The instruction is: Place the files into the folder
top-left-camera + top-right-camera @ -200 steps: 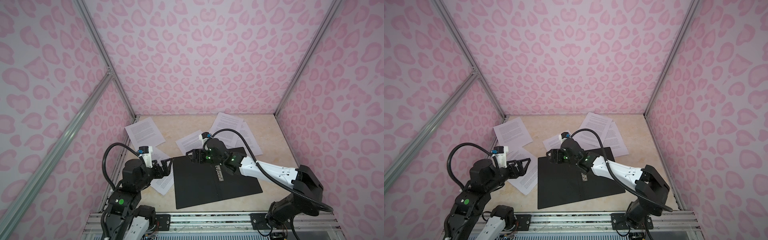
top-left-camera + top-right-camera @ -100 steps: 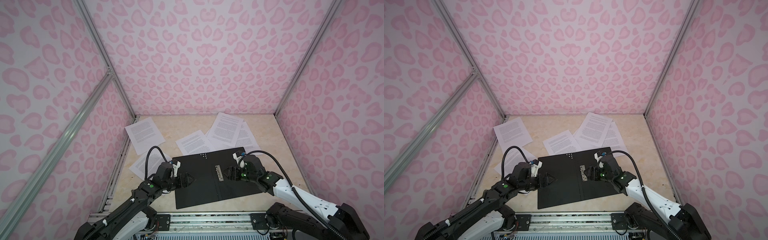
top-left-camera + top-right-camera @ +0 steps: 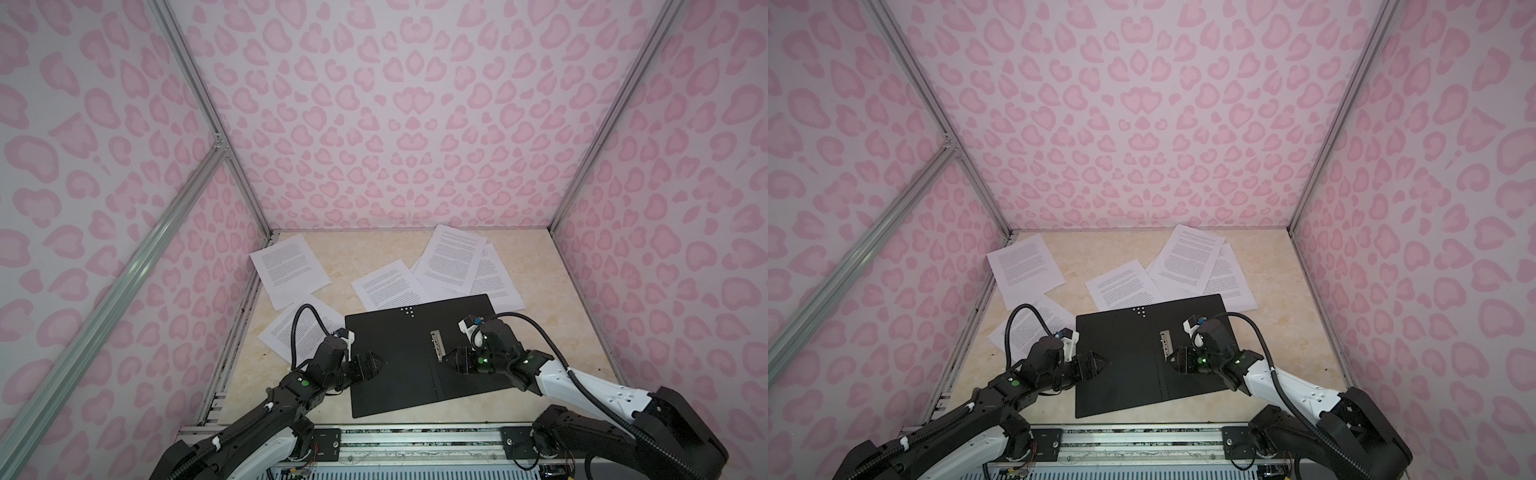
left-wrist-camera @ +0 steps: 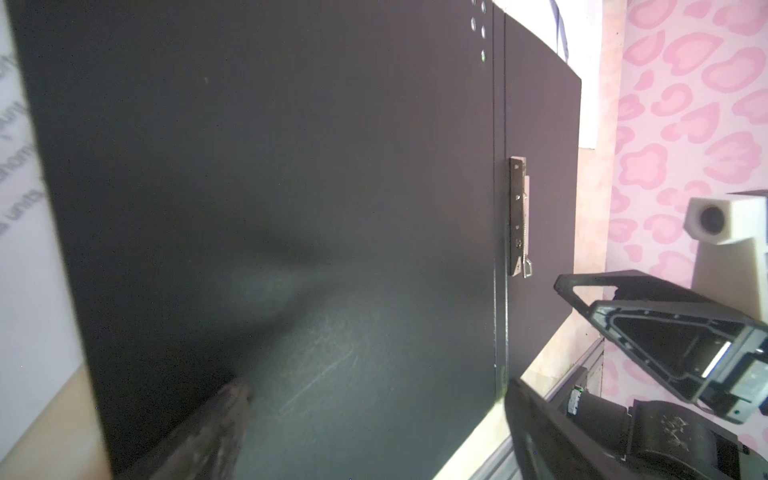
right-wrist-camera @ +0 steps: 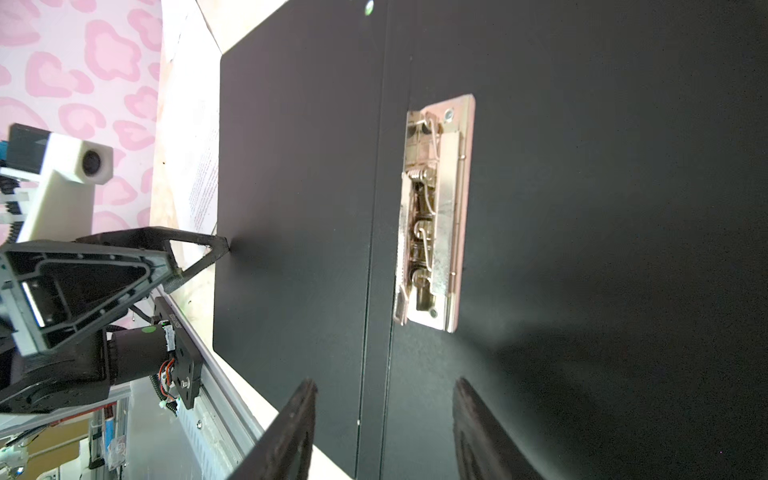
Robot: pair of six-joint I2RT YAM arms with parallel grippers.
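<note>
The folder (image 3: pixel 399 365) lies open near the table's front, black inside up, in both top views (image 3: pixel 1121 374). Its metal clip (image 3: pixel 437 346) sits by the spine and shows close up in the right wrist view (image 5: pixel 436 212). My left gripper (image 3: pixel 376 361) is open, low over the folder's left part (image 4: pixel 291 166), holding nothing. My right gripper (image 3: pixel 446 360) is open, jaws about half apart, just short of the clip's near end, straddling the spine (image 5: pixel 384 382). Several files lie loose behind and left of the folder: (image 3: pixel 289 268), (image 3: pixel 305 332), (image 3: pixel 390 286), (image 3: pixel 451 257).
One file (image 3: pixel 494 278) lies partly under another at the back right, and the folder's far edge overlaps some of the sheets. Pink patterned walls (image 3: pixel 395 124) enclose three sides. A metal rail (image 3: pixel 374 440) runs along the front edge.
A second ago the right gripper was at the folder's far left corner and the left arm was raised back. Both now sit low over the folder. The right jaws have narrowed.
</note>
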